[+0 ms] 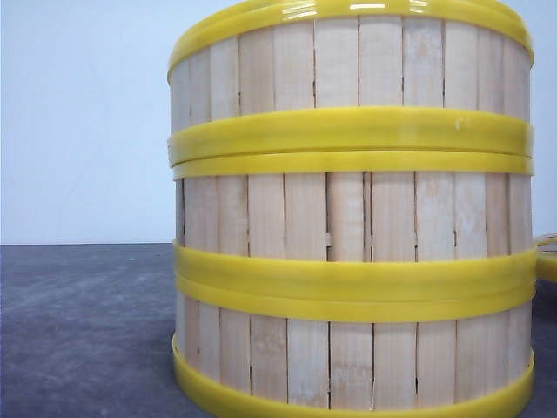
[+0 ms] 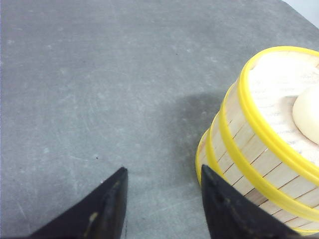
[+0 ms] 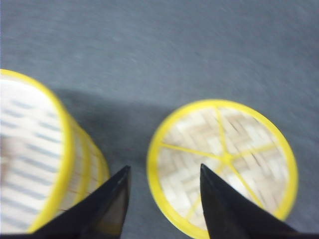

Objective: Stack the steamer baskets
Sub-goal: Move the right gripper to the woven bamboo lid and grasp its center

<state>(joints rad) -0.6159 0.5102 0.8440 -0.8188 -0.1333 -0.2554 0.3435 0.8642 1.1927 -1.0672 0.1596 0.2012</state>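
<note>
Three steamer baskets (image 1: 352,218), pale wooden slats with yellow rims, stand stacked one on another and fill the front view. In the left wrist view the stack (image 2: 264,149) rises beside my left gripper (image 2: 163,169), which hangs open over bare table with its one finger (image 2: 224,204) close to the stack's base. The stack (image 3: 35,159) also shows in the right wrist view. My right gripper (image 3: 164,167) is open above the gap between the stack and a low round woven piece (image 3: 222,159) with a yellow rim and yellow spokes. Nothing is between either pair of fingers.
A pale rounded lump (image 2: 309,114) lies inside the top basket. A sliver of yellow rim (image 1: 548,261) peeks out at the stack's right in the front view. The dark grey table (image 2: 99,79) stretches away to the stack's left, with a pale wall behind.
</note>
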